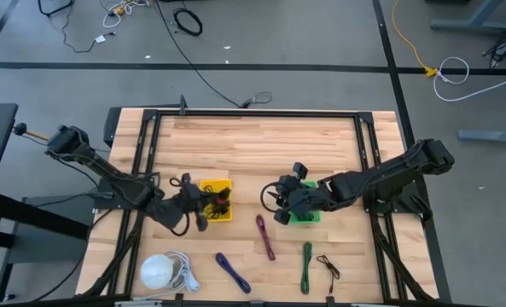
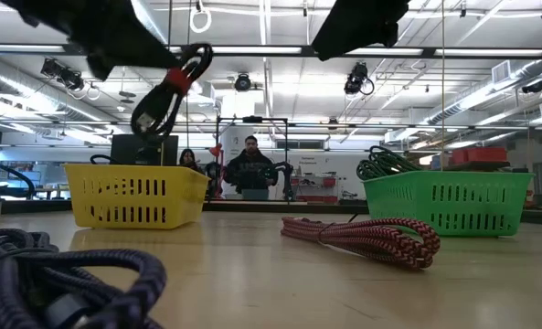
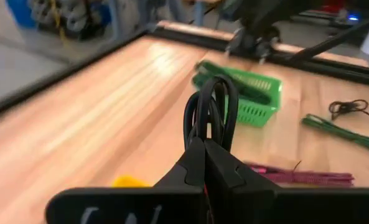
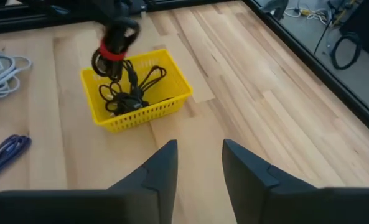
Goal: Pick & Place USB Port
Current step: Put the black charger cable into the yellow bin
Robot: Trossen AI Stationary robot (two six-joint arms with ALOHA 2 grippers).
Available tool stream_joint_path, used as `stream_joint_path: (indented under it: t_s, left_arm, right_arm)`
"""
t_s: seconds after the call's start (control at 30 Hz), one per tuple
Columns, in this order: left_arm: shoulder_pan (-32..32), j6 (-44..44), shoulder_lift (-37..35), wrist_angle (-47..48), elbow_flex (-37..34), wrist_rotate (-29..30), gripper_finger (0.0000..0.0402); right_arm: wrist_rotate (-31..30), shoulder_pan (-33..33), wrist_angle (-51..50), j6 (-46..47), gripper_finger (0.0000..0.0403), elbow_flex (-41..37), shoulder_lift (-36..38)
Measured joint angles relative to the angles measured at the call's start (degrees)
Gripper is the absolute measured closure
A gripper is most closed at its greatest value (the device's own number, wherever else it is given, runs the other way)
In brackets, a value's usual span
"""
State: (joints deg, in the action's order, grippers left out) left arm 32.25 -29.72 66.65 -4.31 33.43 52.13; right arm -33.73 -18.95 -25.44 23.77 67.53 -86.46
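Note:
A black coiled cable with a red band [image 2: 170, 87] hangs in my shut left gripper [image 3: 204, 144] above the yellow basket [image 1: 217, 198], which holds more black cables [image 4: 128, 90]. The right wrist view shows the bundle [image 4: 114, 45] over one corner of the yellow basket [image 4: 137, 93]. My right gripper [image 4: 200, 163] is open and holds nothing. It hovers beside the green basket [image 1: 305, 213], which holds green cable [image 2: 385, 163]. Both baskets stand on the table. My left gripper pinches the black coiled cable between its two fingers, and the loops [image 3: 210, 109] stick out past the fingertips. The bundle is lifted clear and hangs tilted below the gripper, its red band [image 2: 177, 78] near the upper end.
Loose cables lie along the table's near side: a maroon one [image 1: 265, 237], a blue-purple one [image 1: 233, 273], a green one [image 1: 306, 266], a small dark one [image 1: 328, 266] and a white one with a round plug [image 1: 163, 271]. Bare wood lies toward the far edge. People stand in the room behind.

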Motion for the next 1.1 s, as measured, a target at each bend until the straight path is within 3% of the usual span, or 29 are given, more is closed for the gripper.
stream_joint_path:
  t_s: [0.4,0.7,1.1]
  left_arm:
    - [0.2,-28.1,0.2,17.9,0.0,-1.5,0.0401]
    - [-1.1,-36.0,5.4,22.3,-0.1,-3.4,0.0402]
    - [-3.8,-35.6,6.2,22.0,-0.1,-3.9,0.0364]
  right_arm:
    - [0.1,-1.8,0.0,-0.1,0.0306,0.0,0.0]
    - [0.1,-1.8,0.2,0.0,0.0307,0.0,0.0]
    - [0.1,-1.9,0.3,0.0,0.0308,0.0,0.0]
